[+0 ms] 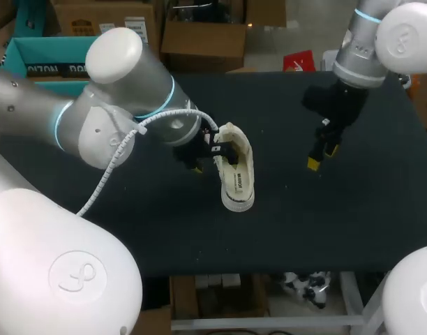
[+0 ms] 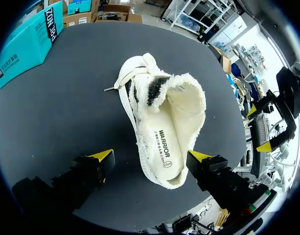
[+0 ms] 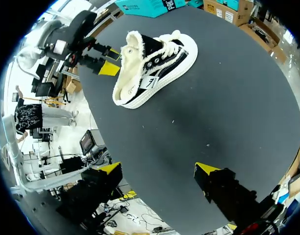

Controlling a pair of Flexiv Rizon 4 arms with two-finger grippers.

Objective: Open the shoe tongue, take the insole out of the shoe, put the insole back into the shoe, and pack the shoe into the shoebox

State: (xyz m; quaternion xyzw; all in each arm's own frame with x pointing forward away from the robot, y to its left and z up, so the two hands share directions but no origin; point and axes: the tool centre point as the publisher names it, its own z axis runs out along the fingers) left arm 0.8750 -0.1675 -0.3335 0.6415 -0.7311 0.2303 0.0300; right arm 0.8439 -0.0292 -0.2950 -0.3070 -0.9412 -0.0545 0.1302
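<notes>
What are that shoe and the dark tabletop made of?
The shoe looks like cream and black canvas with frayed edges, fuzzy threads showing round the opening; its white sole looks rubbery. The tabletop is dark, matte, without glare: probably cloth or foam mat, cannot tell which.

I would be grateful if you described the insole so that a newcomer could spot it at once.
On the dark table, a single cream and black sneaker lies near the middle, its heel end between the left gripper's open fingers. Inside its opening, the insole is the smooth cream strip with dark print, unlike the frayed, fluffy collar around it.
</notes>
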